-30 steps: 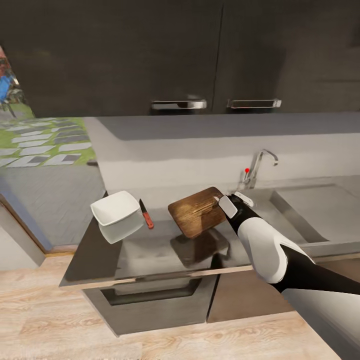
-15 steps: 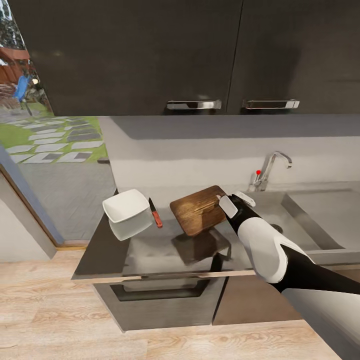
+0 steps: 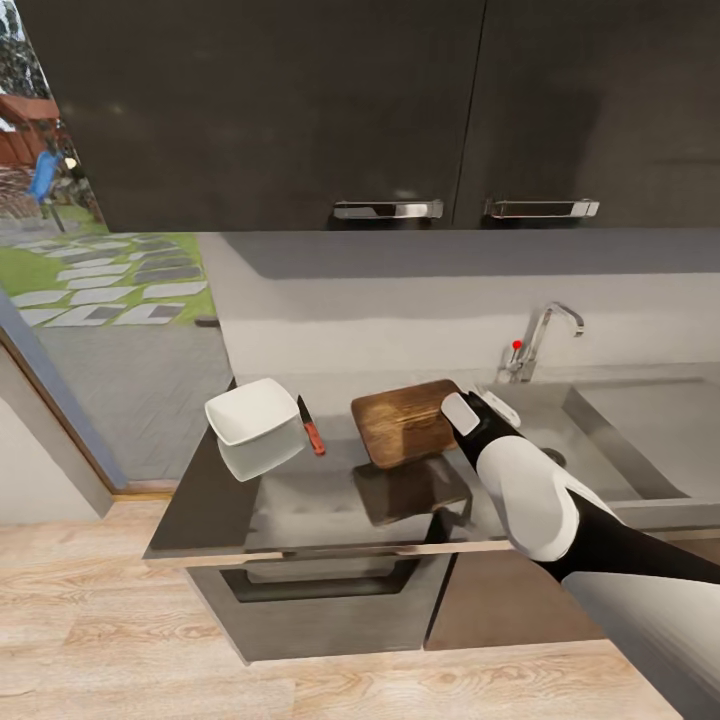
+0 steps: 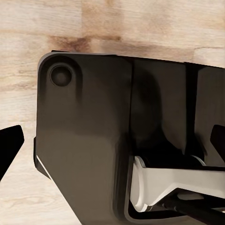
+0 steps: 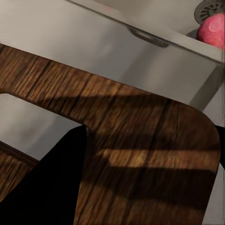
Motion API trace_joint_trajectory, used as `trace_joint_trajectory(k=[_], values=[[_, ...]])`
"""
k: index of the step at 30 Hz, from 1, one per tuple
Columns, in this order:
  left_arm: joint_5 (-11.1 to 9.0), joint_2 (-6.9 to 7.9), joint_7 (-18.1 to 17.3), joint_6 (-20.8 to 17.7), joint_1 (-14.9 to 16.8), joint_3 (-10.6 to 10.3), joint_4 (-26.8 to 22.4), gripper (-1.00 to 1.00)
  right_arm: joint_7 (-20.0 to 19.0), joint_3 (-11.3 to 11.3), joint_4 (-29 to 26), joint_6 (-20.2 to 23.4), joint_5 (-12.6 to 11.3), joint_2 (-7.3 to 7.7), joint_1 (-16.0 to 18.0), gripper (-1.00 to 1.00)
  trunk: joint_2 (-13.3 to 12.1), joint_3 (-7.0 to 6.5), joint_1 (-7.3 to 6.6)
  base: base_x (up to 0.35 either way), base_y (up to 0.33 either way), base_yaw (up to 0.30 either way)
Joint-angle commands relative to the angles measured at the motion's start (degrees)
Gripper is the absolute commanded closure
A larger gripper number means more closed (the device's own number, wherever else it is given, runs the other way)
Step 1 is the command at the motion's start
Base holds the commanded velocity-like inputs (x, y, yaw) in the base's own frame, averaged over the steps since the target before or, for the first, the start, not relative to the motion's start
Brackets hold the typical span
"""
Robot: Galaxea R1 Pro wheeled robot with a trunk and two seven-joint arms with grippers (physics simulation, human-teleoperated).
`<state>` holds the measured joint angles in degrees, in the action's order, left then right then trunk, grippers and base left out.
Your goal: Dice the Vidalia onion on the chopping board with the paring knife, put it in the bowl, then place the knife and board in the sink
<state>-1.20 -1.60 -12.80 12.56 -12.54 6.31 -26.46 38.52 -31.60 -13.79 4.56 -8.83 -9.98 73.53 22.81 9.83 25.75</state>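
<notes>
- Right tool (image 3: 462, 410) grasps the chopping board (image 3: 405, 422) by its sink-side end, lifted off the worktop (image 3: 300, 500) (shadow beneath).
- Bowl (image 3: 252, 412) at the board's 9 o'clock, paring knife (image 3: 311, 428) between them.
- Onion (image 5: 213, 29) lies in the sink (image 3: 600, 440).
- Left tool (image 4: 112, 140): cannot tell its state.

Hidden and cropped parts around the chopping board

The right gripper (image 3: 470, 408) covers the sink-side end of the chopping board (image 3: 405, 422), so its handle slot cannot be seen in the head view; in the right wrist view the slot shows with a gripper finger in it, the board (image 5: 140, 140) runs off the frame and a pink-red round thing (image 5: 213, 29) in the sink (image 5: 154, 14) is cropped
</notes>
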Motion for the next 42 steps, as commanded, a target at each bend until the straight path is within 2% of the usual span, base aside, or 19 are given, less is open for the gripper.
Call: trace_joint_trajectory(k=[1,14,18,22,30,42], values=[[-0.12,-0.07,-0.56,-0.08,-0.02,0.46,-0.09,-1.0,0.6,0.05,-0.13,0.4,-0.32,-0.01,-0.01,1.0,0.11,0.1,0.04,0.0,0.0,0.0],[-0.12,-0.07,-0.56,-0.08,-0.02,0.46,-0.09,-1.0,1.46,-0.43,-0.1,0.21,-0.47,-0.01,-0.36,1.0,0.11,0.1,0.04,0.0,0.0,0.0],[-0.12,-0.07,-0.56,-0.08,-0.02,0.46,-0.09,-1.0,1.71,-0.39,-0.1,0.16,-3.36,0.26,-0.63,1.0,0.11,0.1,0.04,0.0,0.0,0.0],[-0.12,-0.07,-0.56,-0.08,-0.02,0.46,-0.09,-1.0,1.9,-0.39,-0.04,-1.26,-4.21,0.47,-1.01,1.0,0.11,0.1,0.04,0.0,0.0,0.0],[-0.14,-0.07,-0.56,-0.08,-0.02,0.49,-0.09,-1.0,2.99,-0.34,0.06,-2.9,-4.44,0.48,-1.22,1.0,0.11,0.1,0.04,0.0,0.009,0.0],[-0.13,-0.07,-0.56,-0.08,-0.02,0.53,-0.09,-1.0,3.14,-0.32,0.07,-3.14,-4.53,0.42,-2.09,1.0,0.11,0.1,0.04,0.0,0.168,-0.007]])
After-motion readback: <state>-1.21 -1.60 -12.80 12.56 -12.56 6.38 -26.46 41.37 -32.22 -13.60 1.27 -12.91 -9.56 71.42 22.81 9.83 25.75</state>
